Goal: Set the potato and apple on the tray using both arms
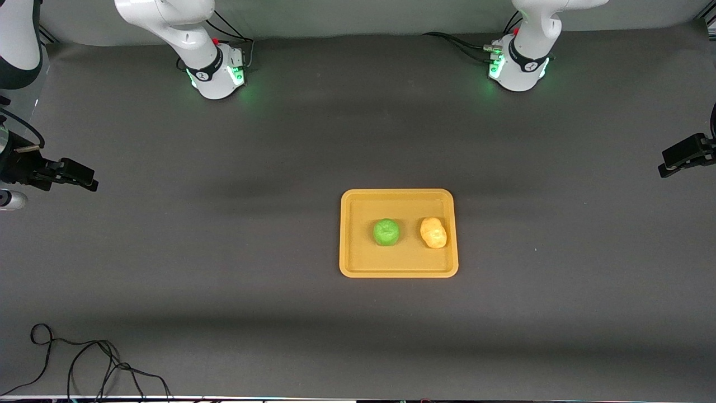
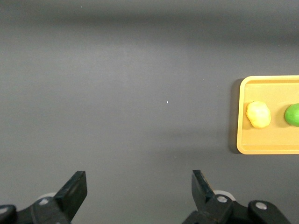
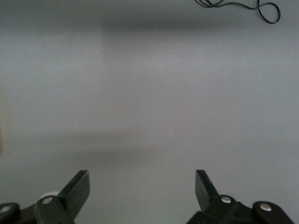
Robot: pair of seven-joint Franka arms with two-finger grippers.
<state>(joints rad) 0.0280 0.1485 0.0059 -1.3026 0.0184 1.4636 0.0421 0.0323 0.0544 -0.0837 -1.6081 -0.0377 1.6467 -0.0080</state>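
Apple [image 1: 386, 232], potato [image 1: 433, 232] on tray [image 1: 398, 271], well apart from both grippers

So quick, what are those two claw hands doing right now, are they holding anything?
Left gripper: open, holding nothing, over bare table at its own end.
Right gripper: open, holding nothing, over bare table at its own end.
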